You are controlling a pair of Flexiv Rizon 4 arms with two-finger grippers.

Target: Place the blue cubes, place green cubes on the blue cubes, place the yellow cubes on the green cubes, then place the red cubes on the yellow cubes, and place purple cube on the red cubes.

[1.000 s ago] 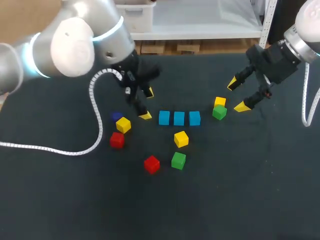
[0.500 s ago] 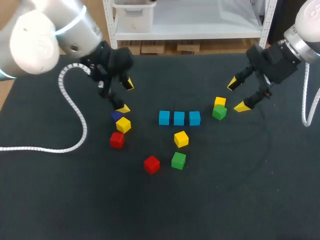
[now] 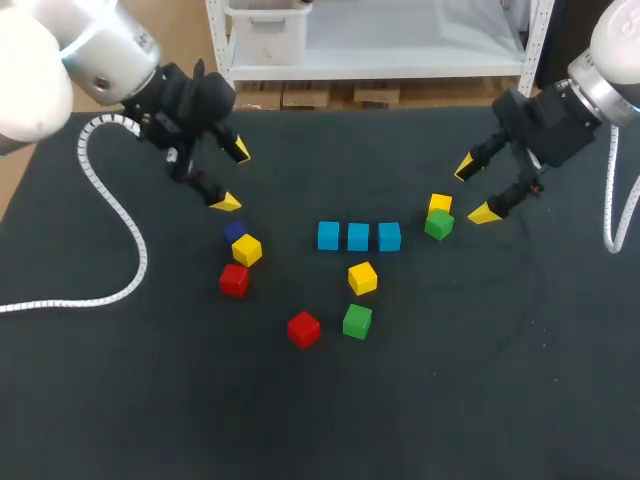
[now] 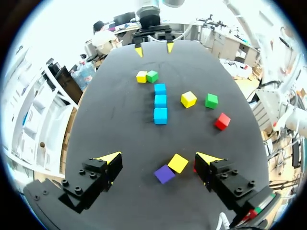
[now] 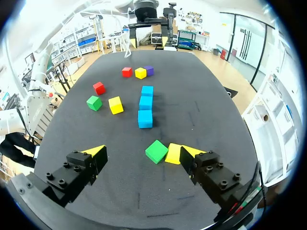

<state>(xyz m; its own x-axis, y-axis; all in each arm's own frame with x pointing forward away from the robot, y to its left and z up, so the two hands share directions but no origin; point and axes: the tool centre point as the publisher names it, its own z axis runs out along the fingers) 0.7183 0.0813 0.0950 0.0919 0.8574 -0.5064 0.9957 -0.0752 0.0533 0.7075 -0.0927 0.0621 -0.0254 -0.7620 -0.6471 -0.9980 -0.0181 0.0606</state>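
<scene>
Blue cubes [image 3: 358,236] side by side

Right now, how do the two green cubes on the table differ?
The right-hand green cube rests against a yellow cube; the middle green cube touches nothing. The right-hand one lies off the end of the blue cube row; the middle one sits in front of it, near a red cube. Both look alike in size and lie ungrasped.

Green cube [image 5: 156,151] beside yellow cube [image 5: 173,154], between wide-apart fingers [image 5: 94,152]
</scene>
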